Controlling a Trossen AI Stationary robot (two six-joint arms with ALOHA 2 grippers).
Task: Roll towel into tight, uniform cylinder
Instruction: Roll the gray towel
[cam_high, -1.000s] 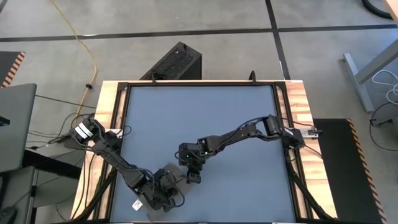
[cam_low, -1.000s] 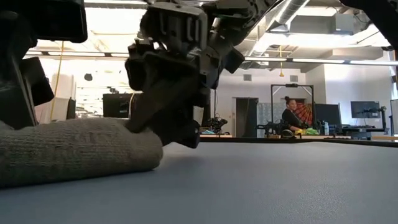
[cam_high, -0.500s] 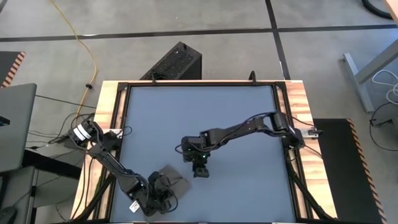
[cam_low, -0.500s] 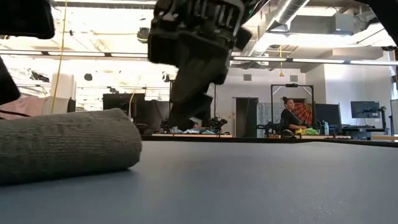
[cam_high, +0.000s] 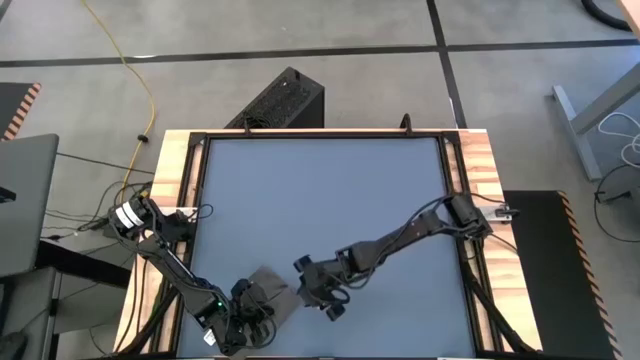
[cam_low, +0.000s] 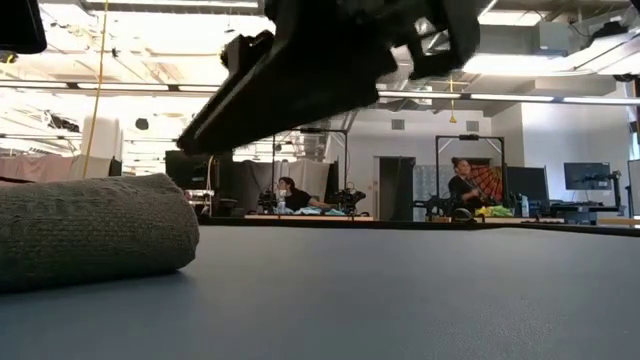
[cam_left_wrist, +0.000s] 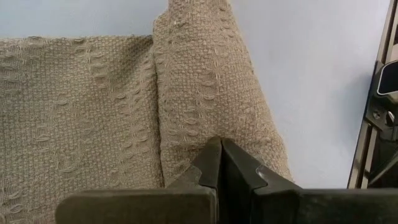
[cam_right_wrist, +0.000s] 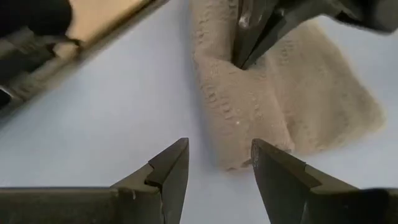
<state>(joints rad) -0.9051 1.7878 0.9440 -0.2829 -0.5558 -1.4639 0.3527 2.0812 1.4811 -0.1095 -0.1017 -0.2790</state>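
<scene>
The taupe towel (cam_high: 272, 290) lies near the table's near edge, left of the middle, partly rolled. In the left wrist view a thick roll (cam_left_wrist: 211, 93) lies beside a flat part (cam_left_wrist: 74, 112). In the low view the roll (cam_low: 90, 235) rests on the tabletop. I see no white tag on the towel. My left gripper (cam_left_wrist: 221, 158) is shut, its tips on the roll; it also shows in the high view (cam_high: 247, 318). My right gripper (cam_right_wrist: 217, 163) is open and empty just right of the towel's end (cam_right_wrist: 239, 158), clear of the table; it also shows in the high view (cam_high: 328, 303). My left gripper presses its shut fingertips (cam_left_wrist: 217, 152) on the roll's outer layer (cam_left_wrist: 205, 134), close to the seam between roll and flat part. The fingers slant down onto it from the table's near left. The towel lies on the table under them.
The blue-grey tabletop (cam_high: 330, 190) stretches bare toward the far edge and the right. A black frame and wooden rails (cam_high: 180, 170) border the table. The table's frame (cam_left_wrist: 379, 124) is close to my left gripper. People sit at desks far behind the table (cam_low: 465, 185).
My right gripper has left the towel's right end, risen, then gone toward the table's near edge and tipped over toward level. My left gripper has drawn a little toward the near left corner. The towel's roll now lies uncovered on the table.
</scene>
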